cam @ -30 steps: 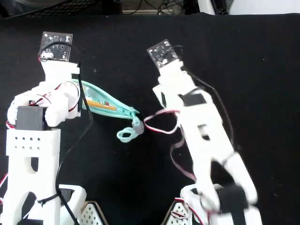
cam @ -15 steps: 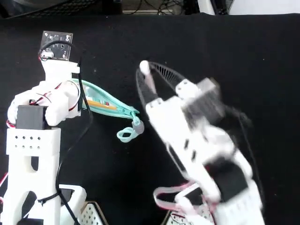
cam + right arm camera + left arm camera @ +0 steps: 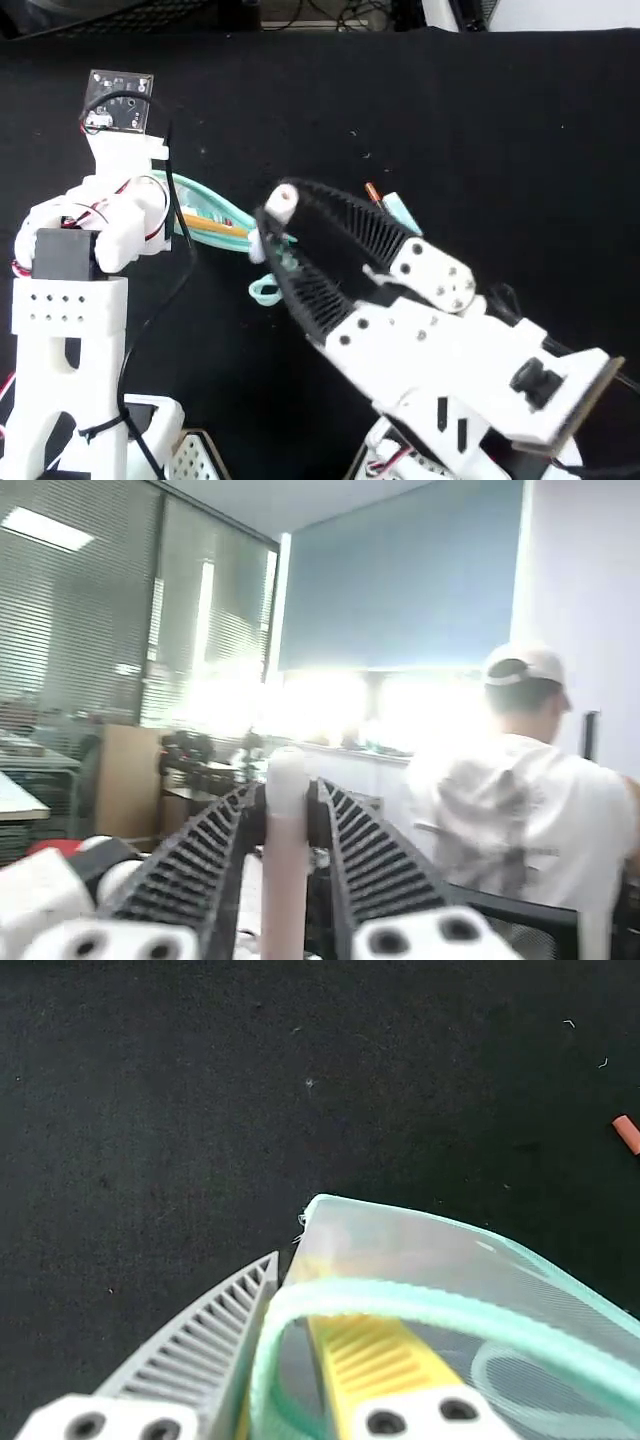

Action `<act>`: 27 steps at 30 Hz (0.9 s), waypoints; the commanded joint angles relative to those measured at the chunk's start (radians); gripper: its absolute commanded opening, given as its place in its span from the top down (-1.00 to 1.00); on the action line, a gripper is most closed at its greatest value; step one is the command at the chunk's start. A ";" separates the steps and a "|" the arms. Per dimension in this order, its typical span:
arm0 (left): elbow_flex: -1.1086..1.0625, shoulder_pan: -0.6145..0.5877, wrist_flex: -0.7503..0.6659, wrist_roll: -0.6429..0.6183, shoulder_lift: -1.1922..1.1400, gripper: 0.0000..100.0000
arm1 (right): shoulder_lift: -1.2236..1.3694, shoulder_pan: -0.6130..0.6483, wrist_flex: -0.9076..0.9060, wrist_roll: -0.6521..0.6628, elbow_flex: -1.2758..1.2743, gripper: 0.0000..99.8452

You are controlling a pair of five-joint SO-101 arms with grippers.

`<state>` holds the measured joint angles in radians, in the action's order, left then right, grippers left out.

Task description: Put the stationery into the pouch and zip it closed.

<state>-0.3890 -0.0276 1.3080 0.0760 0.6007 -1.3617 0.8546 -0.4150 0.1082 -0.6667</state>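
Note:
The mint-edged mesh pouch [image 3: 215, 215] hangs open from my left gripper [image 3: 170, 205], which is shut on its rim at the table's left. In the left wrist view the pouch [image 3: 440, 1260] has one finger inside its mouth and one outside. An orange pencil [image 3: 215, 226] lies inside it. The zip's loop pull [image 3: 264, 291] rests on the cloth. My right gripper [image 3: 272, 218] is lifted high above the pouch's zip end, shut on a white stick [image 3: 281, 198]. The white stick [image 3: 286, 820] runs lengthwise between the black ribbed fingers [image 3: 200, 850].
A small red-orange piece [image 3: 372, 190] and a mint object [image 3: 400, 212] lie on the black cloth beyond the right gripper. The red-orange piece [image 3: 625, 1132] sits close to the mint object. The right arm's white body [image 3: 450, 370] covers the near middle of the table.
The right arm has swung up and over toward the pouch, carrying the white stick. The left arm and the pouch have kept still.

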 commanded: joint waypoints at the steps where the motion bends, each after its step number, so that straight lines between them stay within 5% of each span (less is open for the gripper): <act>1: -0.051 0.016 0.003 -0.006 -0.012 0.94 | -0.001 0.051 0.026 -0.003 0.005 0.98; 14: -0.053 0.008 0.009 -0.006 -0.012 0.94 | 0.251 0.011 0.281 0.137 -0.088 0.98; 27: -0.053 0.008 0.008 -0.006 -0.012 0.94 | 0.352 -0.012 0.339 0.311 -0.179 0.98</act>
<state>-0.3920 -0.0276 1.3080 0.0760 0.6007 -1.0273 0.8777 -0.1005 0.4058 -0.8324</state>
